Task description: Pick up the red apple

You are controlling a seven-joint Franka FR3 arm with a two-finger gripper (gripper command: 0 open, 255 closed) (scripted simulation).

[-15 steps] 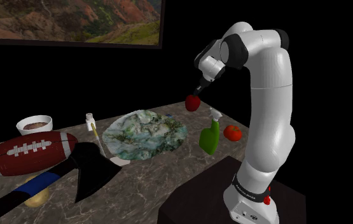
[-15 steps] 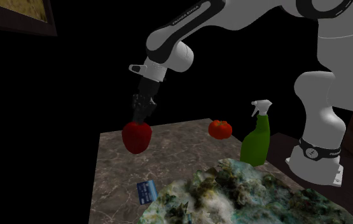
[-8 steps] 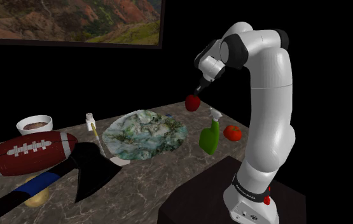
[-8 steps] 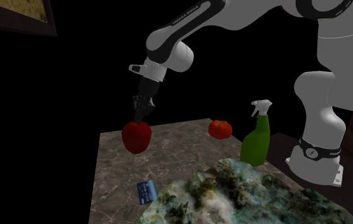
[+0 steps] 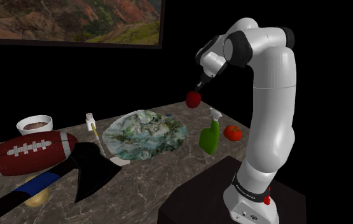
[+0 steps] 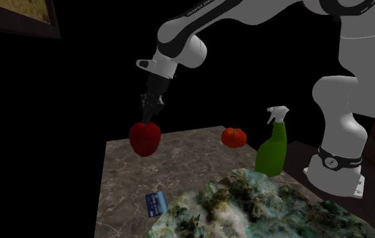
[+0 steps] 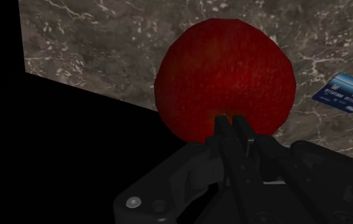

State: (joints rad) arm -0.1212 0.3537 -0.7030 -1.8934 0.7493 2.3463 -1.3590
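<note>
The red apple (image 5: 194, 98) (image 6: 144, 138) (image 7: 226, 79) hangs in the air above the far corner of the marble table (image 6: 121, 179). My black gripper (image 6: 149, 116) (image 7: 232, 127) comes down onto its top, and the two fingers (image 7: 222, 130) pinch together at the apple's stem end, shut on it. In the shoulder view the gripper (image 5: 198, 90) sits just above the apple, well over the tabletop. The apple touches nothing else.
A green spray bottle (image 5: 210, 135) (image 6: 272, 149) and a red tomato (image 5: 233, 132) (image 6: 233, 137) stand near the arm's base. A mottled, lumpy rock (image 5: 144, 132), a small blue card (image 6: 155, 203) (image 7: 345, 93), a football (image 5: 27, 153), a white bowl (image 5: 35, 124) and a small white bottle (image 5: 90, 121) lie on the table.
The gripper has risen a little with the apple in it, lifting it higher over the table's far corner. The things on the table stay where they were.
</note>
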